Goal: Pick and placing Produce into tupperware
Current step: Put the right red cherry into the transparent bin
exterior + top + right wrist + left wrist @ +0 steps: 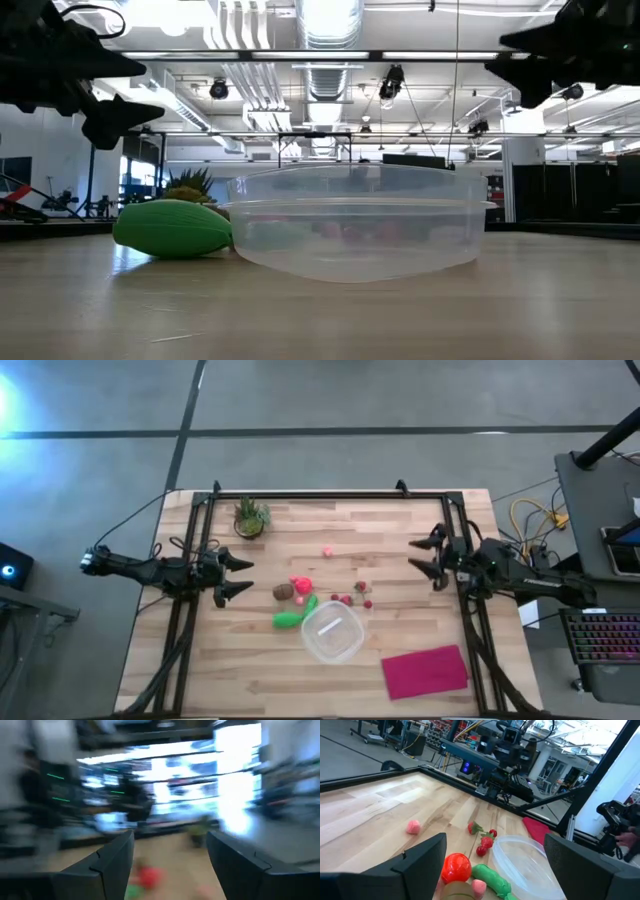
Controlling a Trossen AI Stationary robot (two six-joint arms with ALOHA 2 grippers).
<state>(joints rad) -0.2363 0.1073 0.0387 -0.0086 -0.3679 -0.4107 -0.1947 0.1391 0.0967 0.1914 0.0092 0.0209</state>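
High view first: my pale, plank-grained wooden surface [200, 660] carries a round, clear, shallow tupperware [332, 632] of thin plastic near its front middle. Touching its rim is a smooth green elongated piece [292, 616]; just beyond lie a brown oval [284, 592], a glossy red-pink piece [301, 585], several tiny red bits [356, 598] and, well apart, a lone pink bit [327, 551]. All the produce sits outside the container. A flat magenta cloth [425, 671] lies at the front right, a small potted plant [250, 517] at the back left. My left tool [240, 576] hangs at the left edge with fingers spread and nothing between them; my right tool [419, 556] hangs at the right edge, also parted and holding nothing.

Low view: the tupperware's see-through wall fills the middle, and reddish shapes behind it are only a smear. The green piece, ribbed and pointed, peeks out beside it; both tools are cut off at the upper corners.

Left wrist view: between my blunt dark fingers [422, 857] I see the shiny red ball, green piece, red bits and container rim; the brown oval is mostly cut off.

Right wrist view: everything is blurred; only red and green smudges show between my fingers [117, 860].
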